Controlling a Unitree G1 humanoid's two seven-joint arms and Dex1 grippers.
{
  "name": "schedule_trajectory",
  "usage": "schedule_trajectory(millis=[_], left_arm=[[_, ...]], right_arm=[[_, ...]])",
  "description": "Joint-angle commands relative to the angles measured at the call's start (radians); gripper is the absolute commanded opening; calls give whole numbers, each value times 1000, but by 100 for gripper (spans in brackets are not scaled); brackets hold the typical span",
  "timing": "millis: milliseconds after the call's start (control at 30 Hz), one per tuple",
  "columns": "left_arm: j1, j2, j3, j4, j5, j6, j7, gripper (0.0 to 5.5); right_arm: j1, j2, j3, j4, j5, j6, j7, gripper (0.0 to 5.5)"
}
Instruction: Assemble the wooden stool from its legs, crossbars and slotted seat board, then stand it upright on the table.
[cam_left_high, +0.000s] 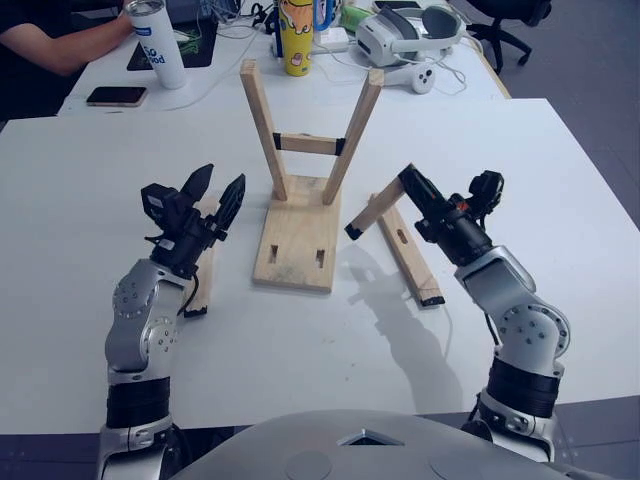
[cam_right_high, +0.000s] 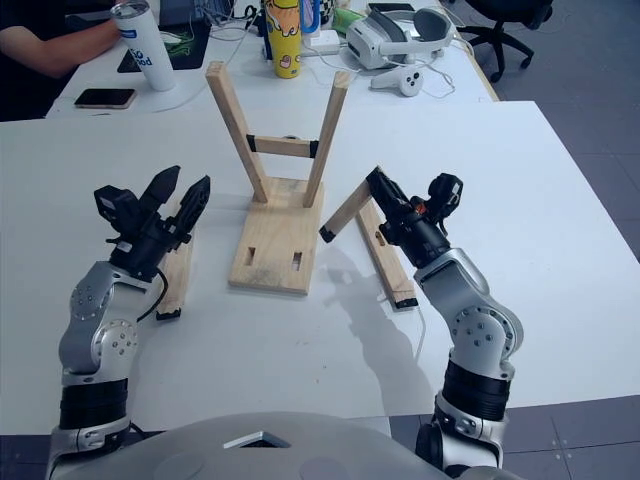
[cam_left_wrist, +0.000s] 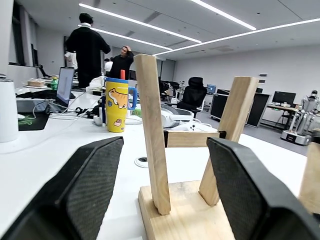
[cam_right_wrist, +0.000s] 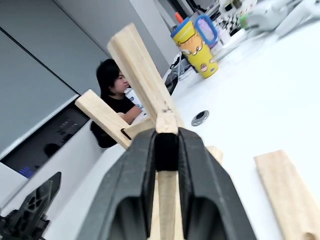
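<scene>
- Seat board (cam_left_high: 297, 235) lies flat on counter (cam_left_high: 80, 200), mid-scene, slotted face up.
- Done: leg A (cam_left_high: 264, 130) & leg B (cam_left_high: 352, 135) stand in the board's far end, splayed outward, joined by one crossbar (cam_left_high: 309, 144).
- Not done: near slots (cam_left_high: 272, 253) both open, nothing in them.
- Right hand (cam_left_high: 405, 178) pinches 2nd crossbar (cam_left_high: 372, 212) by its upper end. Crossbar is tilted, dark-capped end low near the counter, just beside the board's right edge. Not in a slot yet.
- Spare leg (cam_left_high: 412, 258) lies flat on counter below right arm, apart from board.
- Left hand (cam_left_high: 222, 185) spread wide, nothing between its fingers. It hovers over loose piece (cam_left_high: 203, 280), which lies flat just left of the board.
- 2nd crossbar: it is in the right hand, so the loose piece is a leg.
- Est. progress: approx half built. Remaining, by my read: seat 2 more legs in near slots, fit 2nd crossbar, then flip the stool onto its feet on the counter.
</scene>
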Motion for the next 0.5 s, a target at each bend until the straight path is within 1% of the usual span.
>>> schedule_trajectory(millis=[33,167,500], left_arm=[[33,-32,-17,-13,18,-21,18,309],[36,-48,-37,-9,28,-30,20,309],[16,-43,-49,4,33,-22,10,309]], right_arm=[[45,-97,-32,-45,-106,-53,20,43],[64,-116,-6,4,-223,-149,67,43],[77,-72,55,83,-353,-273,108,43]])
